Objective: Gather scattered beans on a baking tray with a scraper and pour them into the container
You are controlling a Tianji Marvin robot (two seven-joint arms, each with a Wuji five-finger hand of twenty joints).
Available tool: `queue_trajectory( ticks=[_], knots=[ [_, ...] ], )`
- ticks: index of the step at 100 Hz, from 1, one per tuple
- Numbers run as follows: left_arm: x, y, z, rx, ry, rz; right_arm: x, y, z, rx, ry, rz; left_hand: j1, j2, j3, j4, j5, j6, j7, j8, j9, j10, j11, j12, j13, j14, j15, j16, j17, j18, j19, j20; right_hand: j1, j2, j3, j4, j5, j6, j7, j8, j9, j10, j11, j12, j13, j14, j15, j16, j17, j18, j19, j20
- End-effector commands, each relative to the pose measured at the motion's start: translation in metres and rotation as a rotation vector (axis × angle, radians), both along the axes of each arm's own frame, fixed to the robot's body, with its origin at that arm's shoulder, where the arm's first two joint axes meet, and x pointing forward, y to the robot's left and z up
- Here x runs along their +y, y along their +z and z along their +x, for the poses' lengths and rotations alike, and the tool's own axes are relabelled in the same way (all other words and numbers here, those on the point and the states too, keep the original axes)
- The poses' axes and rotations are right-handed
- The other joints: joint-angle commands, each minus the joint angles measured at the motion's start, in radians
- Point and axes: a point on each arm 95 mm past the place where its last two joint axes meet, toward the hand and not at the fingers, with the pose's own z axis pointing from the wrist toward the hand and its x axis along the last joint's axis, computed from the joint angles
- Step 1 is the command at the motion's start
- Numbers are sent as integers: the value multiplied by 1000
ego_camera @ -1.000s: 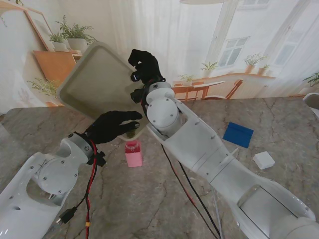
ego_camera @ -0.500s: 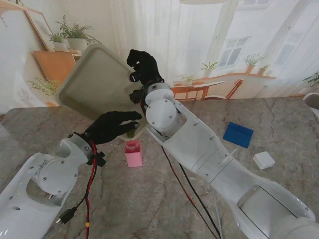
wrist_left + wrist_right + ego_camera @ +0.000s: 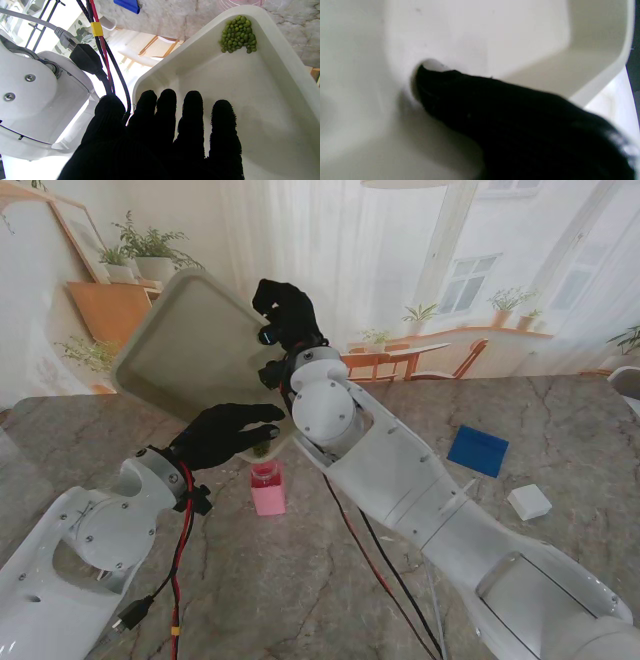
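The cream baking tray (image 3: pixel 195 345) is held off the table, tilted steeply with one corner pointing down. My right hand (image 3: pixel 285 312) is shut on its far upper rim, and one black finger (image 3: pixel 460 100) presses the tray wall (image 3: pixel 495 37). My left hand (image 3: pixel 222 432) is partly open in front of the tray. Green beans (image 3: pixel 238 33) are heaped in the low corner (image 3: pixel 262 450), right over the pink container (image 3: pixel 267 487). The blue scraper (image 3: pixel 478 450) lies on the table to the right.
A small white block (image 3: pixel 529 502) sits on the marble table (image 3: pixel 330 580) near the scraper. Red and black cables (image 3: pixel 180 530) run along my left forearm, and a black cable (image 3: pixel 375 565) trails beside my right arm. The pink container stands between the two arms.
My right hand and the tray's upper edge have crept slightly to the left. The left hand, beans and container look the same.
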Motion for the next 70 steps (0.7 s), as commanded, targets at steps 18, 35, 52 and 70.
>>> queue_trajectory(
  ticks=[18, 35, 52, 70],
  knots=[
    [-2, -2, -1, 9, -5, -6, 4, 7, -2, -22, 23, 6, 14, -1, -12, 38, -1, 2, -6, -12, 2, -15, -16, -9, -11, 4, -18, -9, -6, 0, -8, -8, 118, 60, 102, 67, 27, -19, 46, 10, 74, -136, 149, 62, 87, -159, 230, 95, 110, -87, 397, 88],
    [-2, -2, -1, 9, -4, -7, 3, 7, -2, -24, 22, 0, 14, -1, -12, 38, -1, 3, -6, -13, 2, -13, -16, -9, -11, 4, -18, -9, -6, 1, -8, -8, 117, 61, 102, 67, 27, -19, 46, 10, 74, -139, 147, 62, 87, -159, 230, 95, 110, -86, 396, 88],
    [-2, -1, -1, 9, -3, -5, 2, 8, -3, -28, 22, -1, 14, 0, -12, 38, -2, 2, -7, -13, 1, -14, -17, -9, -11, 3, -18, -9, -6, 0, -8, -7, 118, 60, 102, 68, 27, -19, 46, 11, 75, -139, 147, 63, 87, -161, 230, 95, 110, -88, 397, 88],
    [-2, -1, -1, 7, -2, -6, 3, 8, -3, -25, 20, 1, 13, 1, -12, 38, -2, 3, -7, -13, 3, -14, -16, -9, -11, 3, -18, -9, -6, 0, -8, -7, 117, 61, 102, 68, 27, -21, 46, 11, 75, -139, 147, 63, 88, -160, 230, 95, 110, -89, 396, 88]
  ],
)
